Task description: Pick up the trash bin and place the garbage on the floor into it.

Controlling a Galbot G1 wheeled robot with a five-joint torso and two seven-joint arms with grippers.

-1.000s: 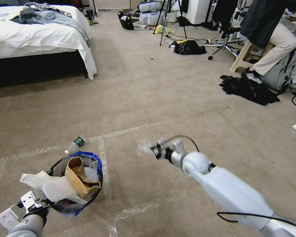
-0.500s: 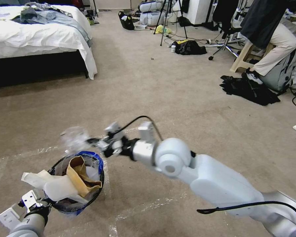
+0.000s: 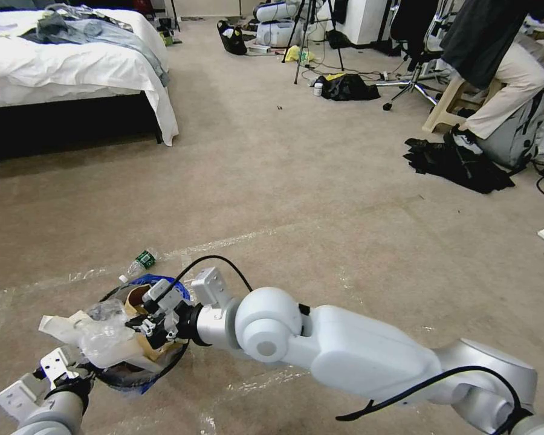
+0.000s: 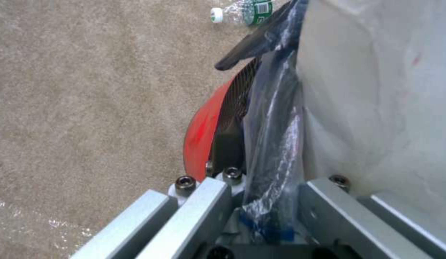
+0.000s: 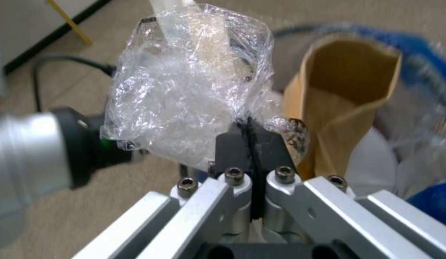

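The left gripper clamped the trash bin by its rim and bag edge, holding it low at the robot's left. Over the bin's mouth the right gripper was pinched shut on a crumpled clear plastic wrapper, apparently touching the white paper beside a brown paper bag. Just beyond, a green-labelled bottle lay on the carpet
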